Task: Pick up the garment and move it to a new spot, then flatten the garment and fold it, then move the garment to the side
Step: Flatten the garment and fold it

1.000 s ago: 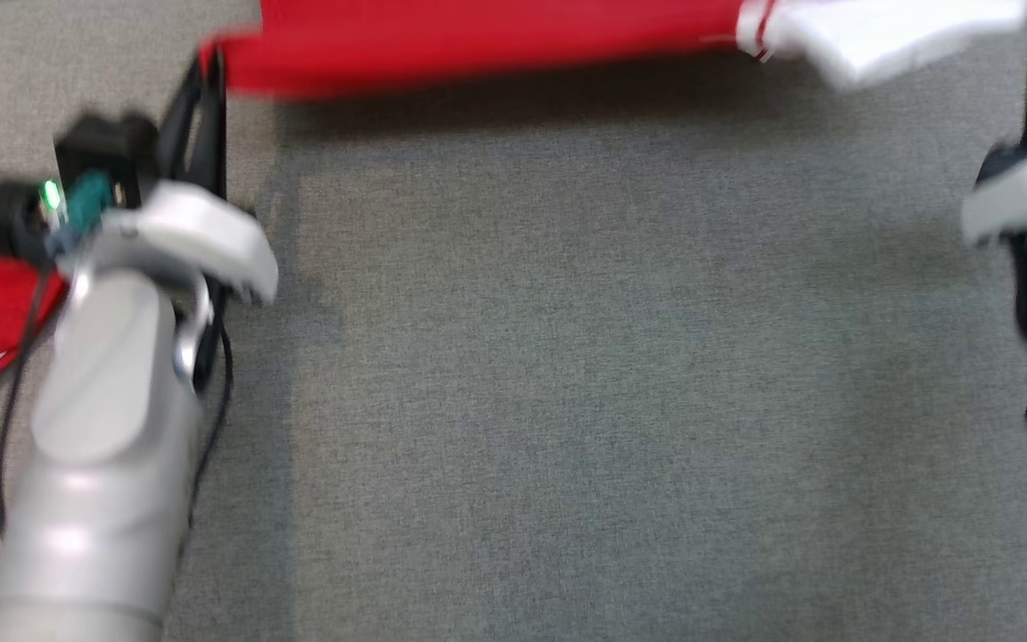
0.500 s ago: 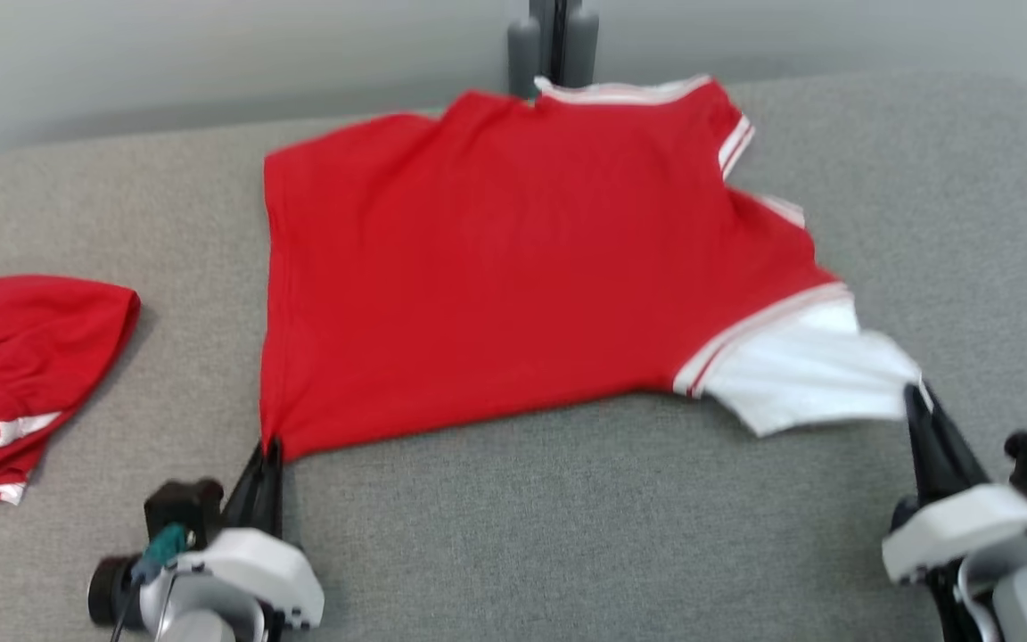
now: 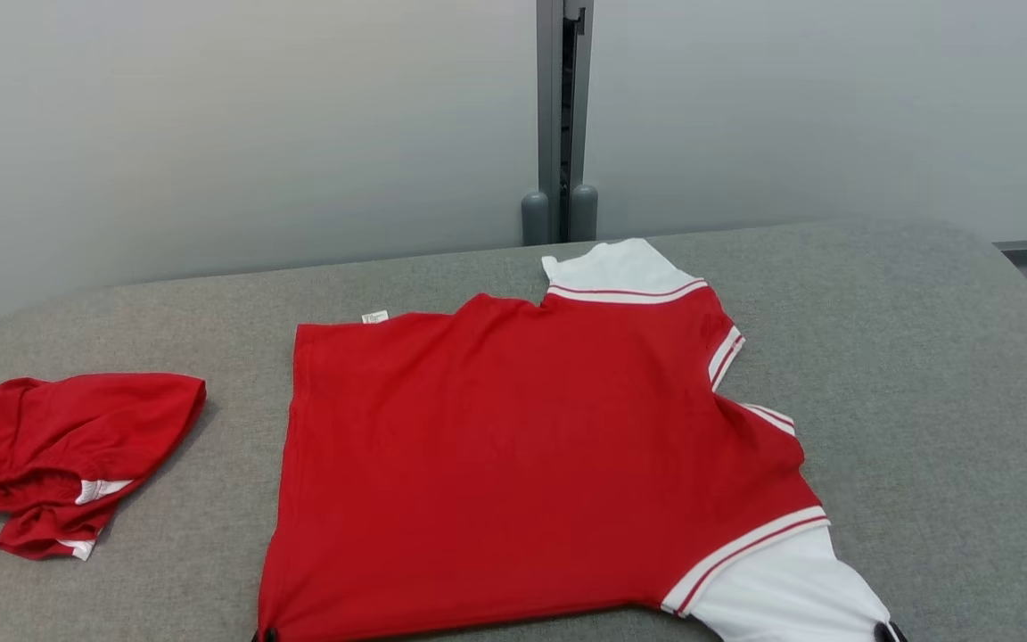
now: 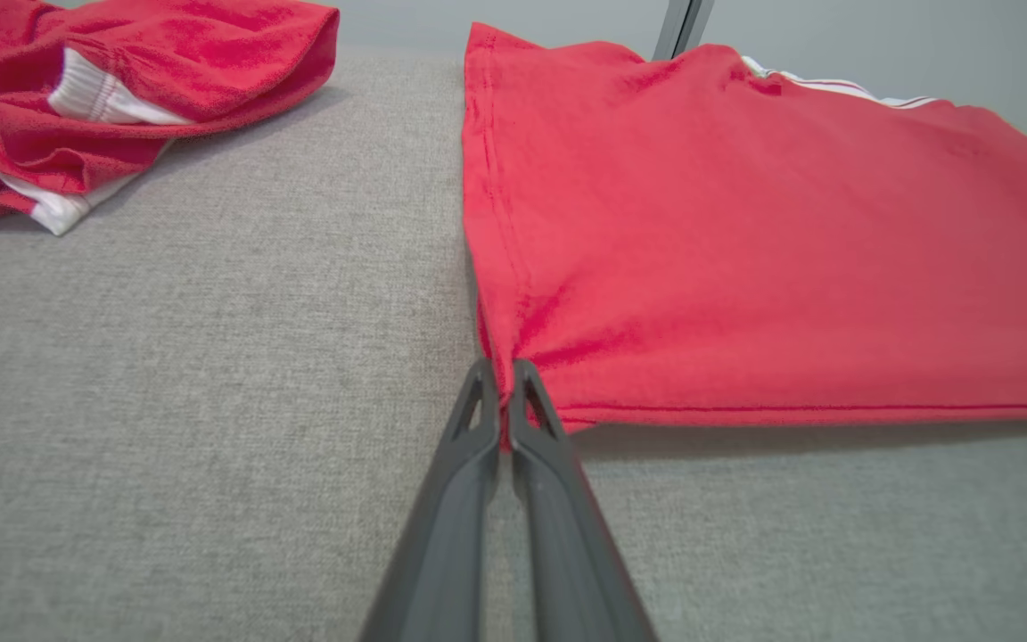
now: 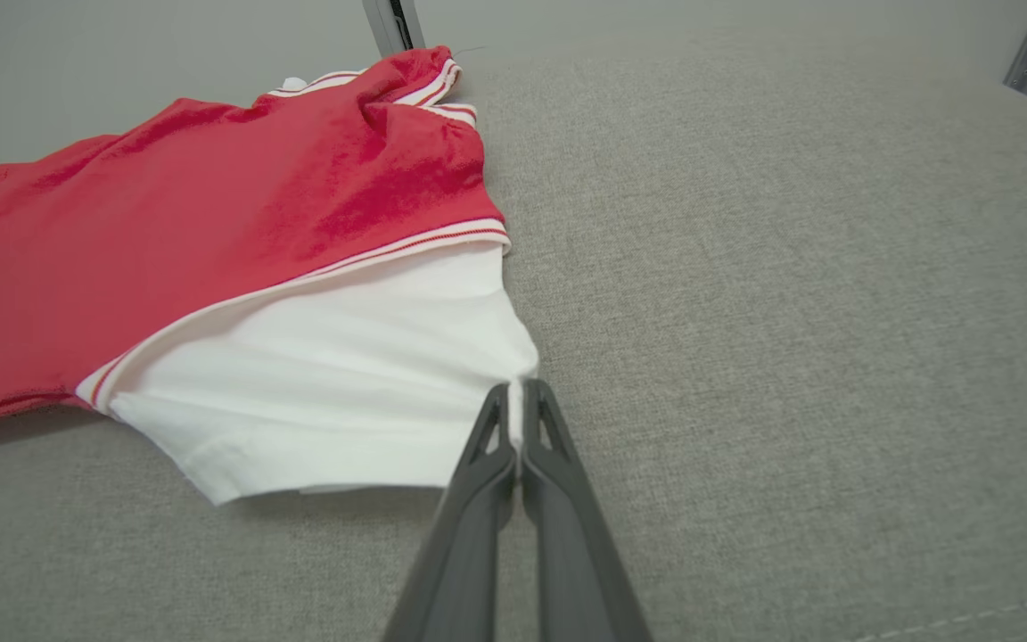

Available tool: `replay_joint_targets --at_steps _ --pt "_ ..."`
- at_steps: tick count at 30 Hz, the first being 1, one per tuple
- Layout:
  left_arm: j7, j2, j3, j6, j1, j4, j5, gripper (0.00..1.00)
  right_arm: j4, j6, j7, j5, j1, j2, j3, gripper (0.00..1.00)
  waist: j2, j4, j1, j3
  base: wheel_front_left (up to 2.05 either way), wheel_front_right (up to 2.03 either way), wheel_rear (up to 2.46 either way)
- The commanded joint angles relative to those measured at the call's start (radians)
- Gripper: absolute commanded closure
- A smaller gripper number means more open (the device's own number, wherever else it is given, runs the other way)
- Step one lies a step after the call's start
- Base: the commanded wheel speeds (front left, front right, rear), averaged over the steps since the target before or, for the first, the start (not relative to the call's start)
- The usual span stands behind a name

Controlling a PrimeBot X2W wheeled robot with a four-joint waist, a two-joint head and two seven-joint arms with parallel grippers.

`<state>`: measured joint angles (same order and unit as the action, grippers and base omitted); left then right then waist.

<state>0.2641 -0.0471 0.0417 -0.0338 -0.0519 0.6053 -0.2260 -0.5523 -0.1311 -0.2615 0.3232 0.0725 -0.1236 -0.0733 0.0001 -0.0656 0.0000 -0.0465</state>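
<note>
We find the left gripper with its fingers pressed together on the near red hem corner of the garment, a sliver of red cloth pinched between the tips. The right gripper has its fingers closed in the same way on the edge of the white sleeve, with white cloth showing between the tips.

The garment is a red shirt with white sleeves and striped red-and-white trim. It lies spread on the grey table and stretches away from both pairs of fingertips toward the far edge. Its red body lies ahead and to the right of the left fingers. The white sleeve fans out ahead and to the left of the right fingers. Between the two grips, the near edge casts a shadow on the table beneath it.

A crumpled red bundle with white trim rests ahead and to the left of the left fingers, well apart from the garment. Beyond the table's far edge stand a pale wall and a grey post.
</note>
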Motion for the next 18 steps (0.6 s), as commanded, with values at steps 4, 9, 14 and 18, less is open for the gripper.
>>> replay_joint_targets --at_steps 4,9,14,18 --pt "0.000 -0.007 -0.011 0.003 -0.058 -0.011 -0.004 1.00 0.010 0.001 -0.005 0.003 0.078 -0.007 0.007 1.00 -0.0001 0.003 0.0000 -0.036 0.00 0.00 0.00" --pt "0.000 -0.007 0.023 -0.005 -0.099 -0.006 -0.001 1.00 0.034 0.001 -0.005 0.023 0.154 -0.030 0.017 1.00 -0.0001 0.012 0.0000 -0.043 0.00 0.00 0.00" --pt "0.000 -0.007 0.043 0.001 -0.075 -0.038 -0.003 1.00 0.074 0.001 -0.005 0.030 0.136 -0.037 0.016 1.00 -0.0001 0.022 0.0000 -0.026 0.00 0.00 0.00" --pt "0.000 -0.006 0.041 0.003 -0.043 -0.094 0.006 1.00 0.117 0.000 -0.005 0.027 0.066 -0.027 0.005 1.00 -0.0001 0.029 0.0000 -0.008 0.00 0.00 0.00"
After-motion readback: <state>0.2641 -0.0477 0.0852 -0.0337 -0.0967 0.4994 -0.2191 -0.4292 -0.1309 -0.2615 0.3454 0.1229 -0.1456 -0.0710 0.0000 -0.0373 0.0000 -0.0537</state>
